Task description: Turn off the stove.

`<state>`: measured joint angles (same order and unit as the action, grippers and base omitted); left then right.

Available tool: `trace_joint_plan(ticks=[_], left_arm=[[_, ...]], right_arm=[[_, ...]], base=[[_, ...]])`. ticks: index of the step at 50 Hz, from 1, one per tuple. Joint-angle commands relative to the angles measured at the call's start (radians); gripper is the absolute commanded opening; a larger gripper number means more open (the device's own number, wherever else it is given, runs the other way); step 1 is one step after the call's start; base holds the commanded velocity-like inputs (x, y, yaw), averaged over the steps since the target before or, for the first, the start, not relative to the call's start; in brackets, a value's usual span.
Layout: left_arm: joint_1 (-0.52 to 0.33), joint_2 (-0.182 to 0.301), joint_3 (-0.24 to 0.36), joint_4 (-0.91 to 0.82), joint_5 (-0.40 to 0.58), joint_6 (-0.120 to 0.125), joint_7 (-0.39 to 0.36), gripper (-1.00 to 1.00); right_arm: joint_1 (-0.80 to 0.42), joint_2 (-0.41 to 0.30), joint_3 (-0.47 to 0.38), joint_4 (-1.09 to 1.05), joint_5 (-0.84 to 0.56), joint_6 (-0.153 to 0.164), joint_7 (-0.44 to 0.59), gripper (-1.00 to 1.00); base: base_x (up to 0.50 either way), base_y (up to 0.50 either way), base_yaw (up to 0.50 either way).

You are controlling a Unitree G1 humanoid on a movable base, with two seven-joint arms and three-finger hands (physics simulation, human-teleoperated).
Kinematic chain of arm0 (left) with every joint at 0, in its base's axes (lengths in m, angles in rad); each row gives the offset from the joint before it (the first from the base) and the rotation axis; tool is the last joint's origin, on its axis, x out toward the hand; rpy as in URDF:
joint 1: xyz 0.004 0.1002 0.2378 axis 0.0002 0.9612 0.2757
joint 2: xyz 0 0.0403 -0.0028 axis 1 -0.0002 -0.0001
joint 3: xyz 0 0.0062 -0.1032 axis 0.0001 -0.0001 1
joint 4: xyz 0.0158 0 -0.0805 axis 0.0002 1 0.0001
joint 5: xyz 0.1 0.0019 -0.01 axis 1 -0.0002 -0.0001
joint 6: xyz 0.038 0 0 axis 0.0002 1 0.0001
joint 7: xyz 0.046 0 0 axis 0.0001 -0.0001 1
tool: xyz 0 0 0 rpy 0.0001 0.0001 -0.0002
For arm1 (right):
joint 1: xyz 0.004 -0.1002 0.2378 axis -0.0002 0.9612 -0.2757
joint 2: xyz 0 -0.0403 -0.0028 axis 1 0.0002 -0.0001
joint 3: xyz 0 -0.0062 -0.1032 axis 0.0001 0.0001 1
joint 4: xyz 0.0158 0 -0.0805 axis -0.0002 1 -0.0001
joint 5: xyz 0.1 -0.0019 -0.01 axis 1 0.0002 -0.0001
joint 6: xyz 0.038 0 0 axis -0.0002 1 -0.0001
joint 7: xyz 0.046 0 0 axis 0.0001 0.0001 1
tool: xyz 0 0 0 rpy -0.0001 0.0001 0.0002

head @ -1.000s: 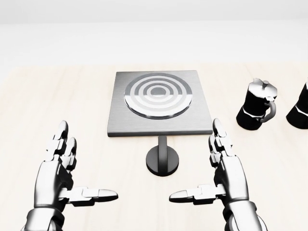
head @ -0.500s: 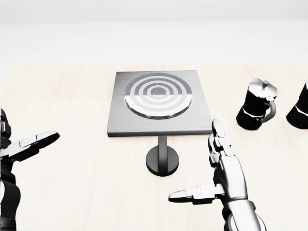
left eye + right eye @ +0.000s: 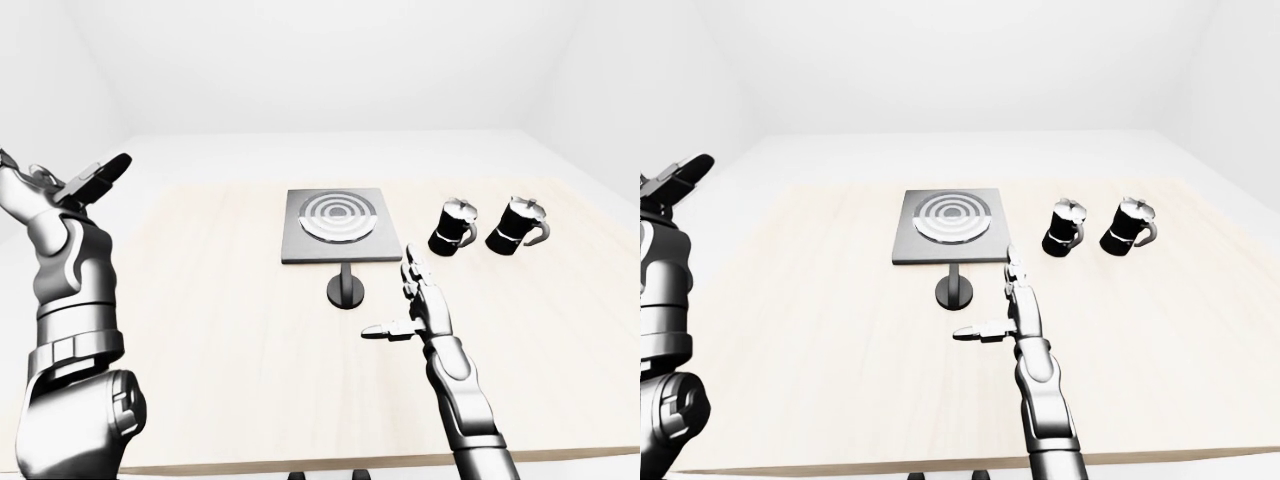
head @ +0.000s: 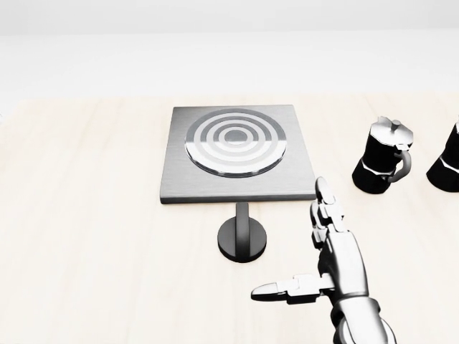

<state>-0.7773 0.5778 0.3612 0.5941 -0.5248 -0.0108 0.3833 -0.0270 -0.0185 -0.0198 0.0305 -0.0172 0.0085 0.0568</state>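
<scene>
In the left-eye view my left robot hand [image 3: 75, 182] is raised high at the left edge, fingers spread and holding nothing, well apart from the stove [image 3: 339, 225], a square grey plate with concentric light and dark rings that lies near the middle of the pale wooden table [image 3: 200, 330]. Two black moka pots [image 3: 453, 226] stand to its right. In the head view my right robot hand [image 4: 326, 251] hovers open, thumb stretched leftward, just right of the black round knob [image 4: 242, 239] on its short stem below the stove's near edge, not touching it. The right-eye view shows nearly the same scene.
</scene>
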Motion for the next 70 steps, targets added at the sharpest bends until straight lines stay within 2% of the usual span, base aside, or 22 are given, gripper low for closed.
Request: trace_joint_plan(ticks=[1, 7, 8, 9, 43, 45, 46, 49, 56, 57, 58, 62, 65, 67, 70], left_arm=[[-0.256, 0.123, -0.023, 0.479, 0.014, -0.077, -0.024, 1.00], [-0.282, 0.131, -0.034, 0.538, 0.024, -0.077, -0.022, 1.00], [-0.210, 0.081, -0.049, 0.417, 0.002, -0.077, -0.024, 1.00], [-0.189, 0.076, -0.047, 0.373, -0.002, -0.077, -0.013, 1.00], [-0.178, 0.069, -0.038, 0.348, 0.003, -0.074, -0.011, 1.00], [-0.173, 0.064, -0.042, 0.349, 0.011, -0.077, -0.019, 1.00], [-0.174, 0.068, -0.042, 0.341, 0.010, -0.070, -0.019, 1.00], [-0.181, 0.066, -0.044, 0.360, 0.022, -0.075, -0.018, 1.00], [-0.171, 0.061, -0.043, 0.346, 0.031, -0.077, -0.014, 1.00], [-0.171, 0.062, -0.042, 0.344, 0.031, -0.072, -0.015, 1.00], [-0.170, 0.061, -0.042, 0.344, 0.032, -0.076, -0.016, 1.00], [-0.168, 0.062, -0.042, 0.337, 0.032, -0.068, -0.015, 1.00], [-0.170, 0.061, -0.042, 0.344, 0.035, -0.073, -0.016, 1.00], [-0.169, 0.061, -0.043, 0.343, 0.037, -0.072, -0.016, 1.00], [-0.169, 0.060, -0.042, 0.346, 0.038, -0.075, -0.017, 1.00]], right_arm=[[-0.001, 0.000, -0.001, 0.000, -0.006, -0.002, -0.003, 1.00], [-0.002, 0.000, -0.002, 0.000, -0.006, 0.003, -0.005, 1.00], [-0.004, 0.000, 0.001, -0.003, -0.020, 0.026, -0.017, 1.00], [-0.004, 0.000, 0.002, -0.004, -0.021, 0.029, -0.017, 1.00], [-0.004, 0.000, 0.002, -0.004, -0.020, 0.025, -0.015, 1.00], [-0.002, 0.001, 0.003, -0.014, -0.021, 0.033, -0.017, 1.00], [-0.001, 0.001, 0.003, -0.010, -0.021, 0.028, -0.016, 1.00], [-0.002, 0.000, 0.003, -0.005, -0.021, 0.021, -0.015, 1.00], [0.000, 0.003, 0.007, -0.024, -0.023, 0.037, -0.015, 1.00], [-0.002, 0.001, 0.004, -0.007, -0.021, 0.022, -0.013, 1.00], [-0.003, 0.001, 0.004, -0.003, -0.021, 0.019, -0.012, 1.00], [-0.003, 0.001, 0.003, -0.001, -0.021, 0.016, -0.012, 1.00], [0.002, 0.004, 0.006, -0.025, -0.021, 0.031, -0.015, 1.00], [0.002, 0.002, 0.007, -0.013, -0.022, 0.018, -0.012, 1.00], [0.002, 0.002, 0.007, -0.015, -0.023, 0.019, -0.013, 1.00]], base=[[0.00, 0.00, 0.00], [0.00, 0.00, 0.00], [0.00, 0.00, 0.00], [0.00, 0.00, 0.00], [0.00, 0.00, 0.00], [0.00, 0.00, 0.00], [0.00, 0.00, 0.00], [0.00, 0.00, 0.00], [0.00, 0.00, 0.00], [0.00, 0.00, 0.00], [0.00, 0.00, 0.00], [0.00, 0.00, 0.00], [0.00, 0.00, 0.00], [0.00, 0.00, 0.00], [0.00, 0.00, 0.00]])
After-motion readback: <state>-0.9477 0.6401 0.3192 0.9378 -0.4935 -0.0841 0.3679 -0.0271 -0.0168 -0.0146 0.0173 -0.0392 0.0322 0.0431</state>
